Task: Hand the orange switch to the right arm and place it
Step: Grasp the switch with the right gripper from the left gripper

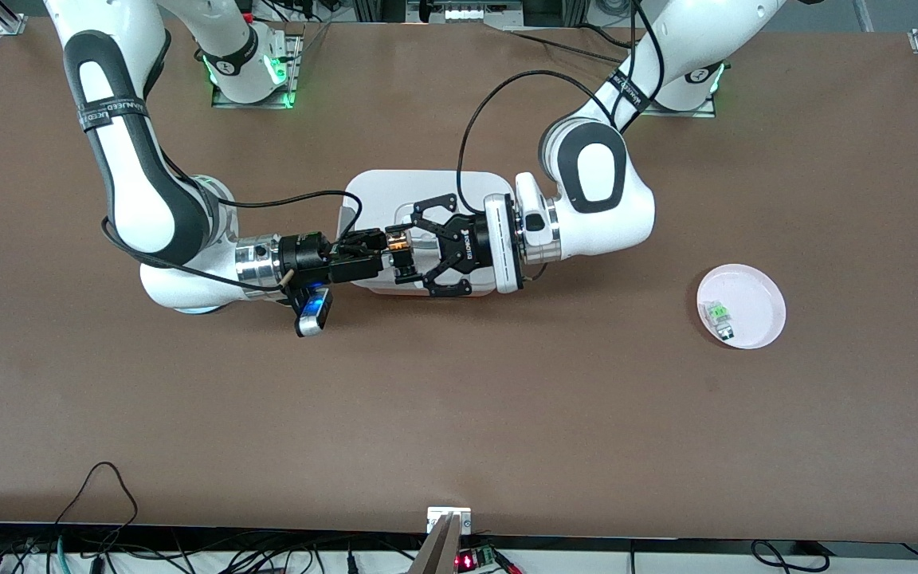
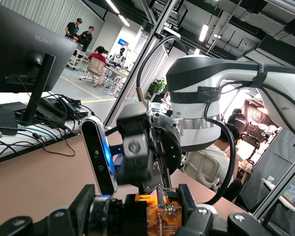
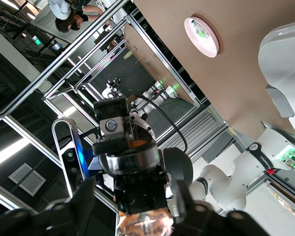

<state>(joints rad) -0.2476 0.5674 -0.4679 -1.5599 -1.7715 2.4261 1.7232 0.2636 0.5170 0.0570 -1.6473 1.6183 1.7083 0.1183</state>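
1. The orange switch hangs mid-air over the white tray, mid-worktop, clamped in the left pincer.
2. The right pincer faces it head-on, fingers narrowing around the switch's free end; whether it grips, I cannot tell.

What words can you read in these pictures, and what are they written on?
"HUAWEI": on the dark monitor seen in the left wrist view.
Black bands on both arms carry white lettering, too blurred to read.
White print on the left gripper: too small to read.
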